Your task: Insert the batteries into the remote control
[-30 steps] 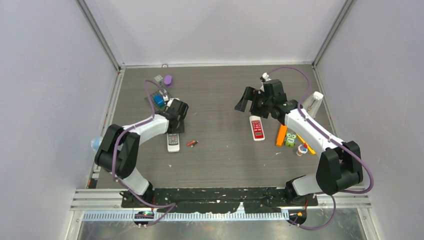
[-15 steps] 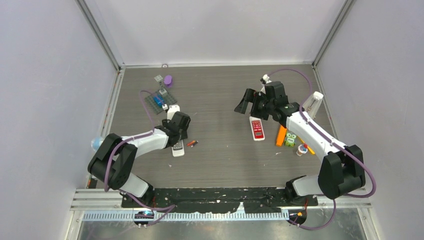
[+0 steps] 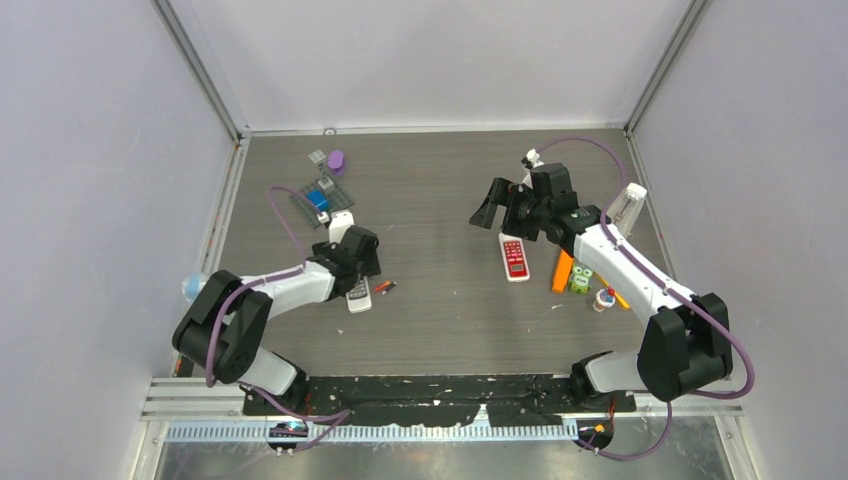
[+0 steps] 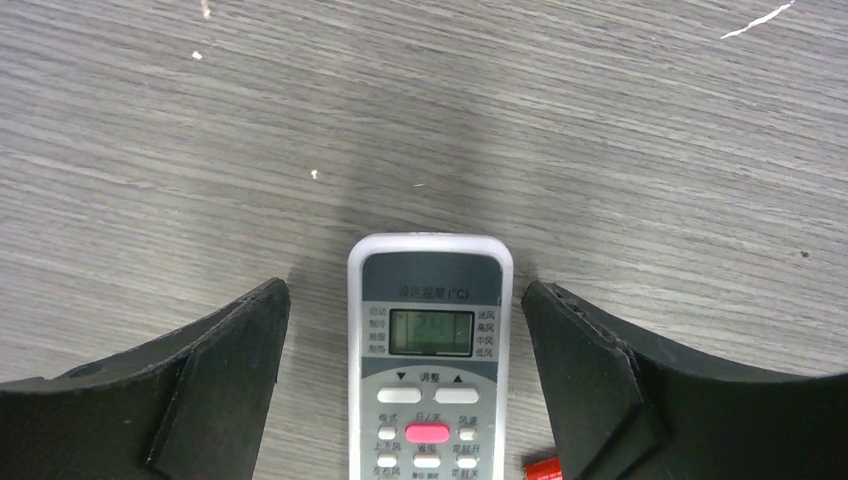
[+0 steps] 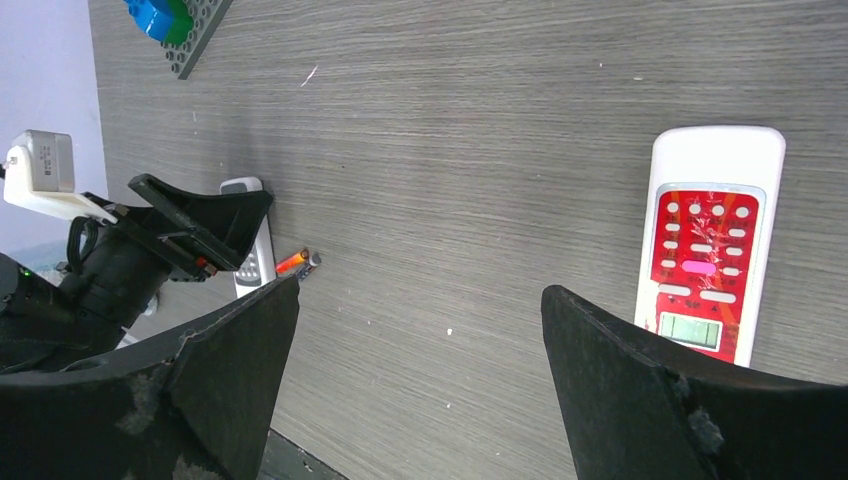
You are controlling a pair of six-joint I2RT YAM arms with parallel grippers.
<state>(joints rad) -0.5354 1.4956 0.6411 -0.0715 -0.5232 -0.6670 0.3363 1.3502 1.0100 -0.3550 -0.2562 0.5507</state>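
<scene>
Dragged toward the thin red-orange and dark cylindrical batteries point(image 3: 384, 288), the grey-and-white plastic remote control point(image 4: 430, 400) lies buttons-up just beside them, between the left gripper's point(image 4: 403, 292) newly parted fingers; none apparently loaded yet. The right gripper point(image 5: 420, 290) hovers, fingers apart, above a red-and-white remote point(image 5: 712, 250).

I see the left remote point(image 4: 430, 360) flat on the tabletop point(image 3: 440, 330), straddled by my left tool point(image 4: 402, 300); batteries point(image 3: 384, 287) lie just right of it, the other remote point(image 3: 514, 256) well to the right.

Bright, even overhead light; soft, faint shadows; all views sharp.
</scene>
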